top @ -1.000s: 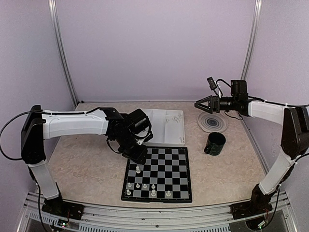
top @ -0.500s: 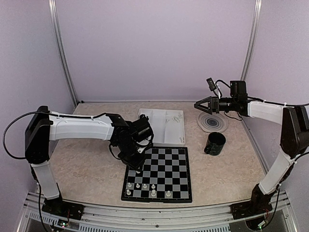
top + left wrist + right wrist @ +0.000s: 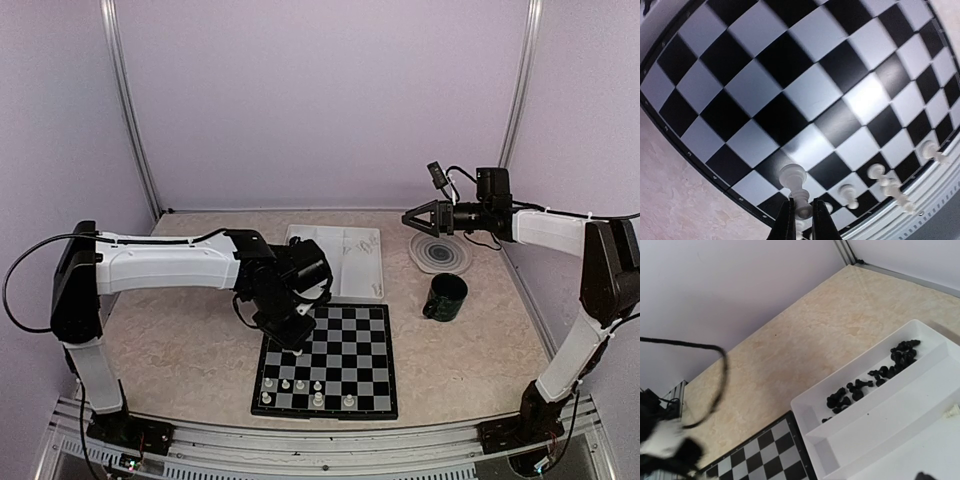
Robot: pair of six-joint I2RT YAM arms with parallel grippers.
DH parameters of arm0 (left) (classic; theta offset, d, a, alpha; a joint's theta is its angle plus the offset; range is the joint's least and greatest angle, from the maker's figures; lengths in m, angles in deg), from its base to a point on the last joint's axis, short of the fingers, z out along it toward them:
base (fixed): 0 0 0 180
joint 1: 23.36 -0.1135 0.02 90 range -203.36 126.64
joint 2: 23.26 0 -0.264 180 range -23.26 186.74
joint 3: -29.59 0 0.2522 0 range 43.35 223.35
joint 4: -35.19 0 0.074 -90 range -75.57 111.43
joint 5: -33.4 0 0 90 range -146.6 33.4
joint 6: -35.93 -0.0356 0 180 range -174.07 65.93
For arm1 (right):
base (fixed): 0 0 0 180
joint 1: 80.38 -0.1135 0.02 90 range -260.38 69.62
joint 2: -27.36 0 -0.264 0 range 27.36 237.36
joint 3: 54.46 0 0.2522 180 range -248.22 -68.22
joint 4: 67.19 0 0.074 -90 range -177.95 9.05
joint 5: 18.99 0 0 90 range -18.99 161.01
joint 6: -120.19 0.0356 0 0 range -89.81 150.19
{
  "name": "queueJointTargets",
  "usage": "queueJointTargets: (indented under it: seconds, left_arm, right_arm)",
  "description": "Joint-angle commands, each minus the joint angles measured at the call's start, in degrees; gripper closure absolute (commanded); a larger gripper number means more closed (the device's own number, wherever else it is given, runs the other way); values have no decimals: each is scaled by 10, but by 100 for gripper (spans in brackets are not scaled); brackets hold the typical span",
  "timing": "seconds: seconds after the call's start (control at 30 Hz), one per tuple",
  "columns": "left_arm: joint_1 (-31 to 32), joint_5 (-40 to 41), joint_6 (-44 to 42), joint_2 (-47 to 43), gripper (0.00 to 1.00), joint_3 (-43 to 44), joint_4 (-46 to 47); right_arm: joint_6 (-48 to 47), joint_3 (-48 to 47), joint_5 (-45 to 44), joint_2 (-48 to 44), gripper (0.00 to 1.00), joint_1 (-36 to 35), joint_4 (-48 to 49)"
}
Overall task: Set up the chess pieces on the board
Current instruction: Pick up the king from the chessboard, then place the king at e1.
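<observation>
Same build both sides: left arm (image 3: 160, 264) and right arm (image 3: 556, 230) have white shells, chunky black joints. Left gripper (image 3: 801, 220) has thin black fingers, right gripper (image 3: 406, 216) is a black triangle. Loose black cable (image 3: 25, 256) at left shoulder, small wired camera (image 3: 438, 172) on right wrist.

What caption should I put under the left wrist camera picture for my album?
Left end effector pinches a white chess piece near the edge of the board.
</observation>
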Motion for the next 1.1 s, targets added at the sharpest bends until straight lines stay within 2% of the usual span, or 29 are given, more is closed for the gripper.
queueJointTargets:
  seconds: [0.0, 0.33, 1.07]
  left_arm:
    - [53, 7, -4, 7, 95, 81, -16]
    - [120, -59, -42, 51, 96, 112, -31]
    - [143, -93, -66, 97, 97, 108, -29]
  right_arm:
    - [-2, 8, 8, 4, 1, 4, 9]
    - [-8, 8, 5, 4, 1, 4, 6]
    - [-13, 8, 3, 11, 1, 4, 2]
